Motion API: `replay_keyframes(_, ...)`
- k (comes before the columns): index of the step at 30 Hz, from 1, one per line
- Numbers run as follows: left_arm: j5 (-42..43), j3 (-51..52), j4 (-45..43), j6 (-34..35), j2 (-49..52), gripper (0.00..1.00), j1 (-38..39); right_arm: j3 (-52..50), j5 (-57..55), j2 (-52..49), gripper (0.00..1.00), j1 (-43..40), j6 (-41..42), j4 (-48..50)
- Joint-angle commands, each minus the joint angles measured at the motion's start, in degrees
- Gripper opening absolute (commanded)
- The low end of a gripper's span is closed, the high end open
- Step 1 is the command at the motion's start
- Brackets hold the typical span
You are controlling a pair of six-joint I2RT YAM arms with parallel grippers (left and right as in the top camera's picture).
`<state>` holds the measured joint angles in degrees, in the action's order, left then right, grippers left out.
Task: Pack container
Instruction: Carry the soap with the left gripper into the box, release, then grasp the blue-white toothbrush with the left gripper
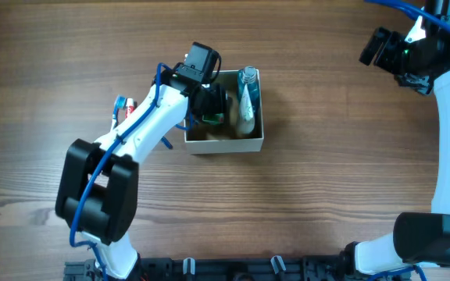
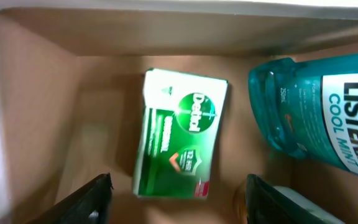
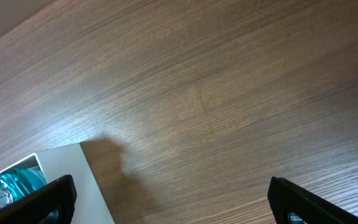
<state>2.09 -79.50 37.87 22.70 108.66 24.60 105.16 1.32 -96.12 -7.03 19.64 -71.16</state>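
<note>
left gripper down in the container

my left gripper (image 2: 178, 205) hangs inside the container (image 1: 225, 145), mid-way across the desk (image 1: 326, 179) toward its far edge, jaws spread and empty over the green soap box (image 2: 179, 140). the mouthwash bottle (image 2: 328, 118) stands beside it. my right gripper (image 1: 381, 48) gapes empty near the far right corner.

Wooden table (image 1: 326, 179): brown, grain running left-right; the right wrist view shows the same surface (image 3: 229, 93).

Dettol box (image 2: 180, 142): green and white, lying flat, label up. Only a green patch shows in the overhead view (image 1: 209, 119).

Listerine bottle (image 2: 319, 118): teal liquid, label reads "COOL MINT", standing upright beside the Dettol box, apart from it. Overhead, its cap end points up.

Pale rounded item (image 2: 297, 205) by the bottle: identity unclear.

Small red, white and blue item (image 1: 123, 107) on the table, partly hidden: cannot identify.

Black rail (image 1: 233, 269) along the near edge.
</note>
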Motion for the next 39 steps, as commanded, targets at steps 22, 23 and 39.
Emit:
replay_keyframes(22,-14.8,-0.7,19.6,-17.8,-11.4,0.81,-26.1,0.9,0.5,0.0,1.00,0.0,-0.1,0.0)
replay_keyframes(23,-14.8,-0.7,19.4,-19.4,-10.0,0.80,-27.2,0.9,0.5,0.0,1.00,0.0,-0.1,0.0)
replay_keyframes(39,-10.4,-0.7,11.6,-32.9,6.7,0.73,-32.3,0.9,0.5,0.0,1.00,0.0,-0.1,0.0)
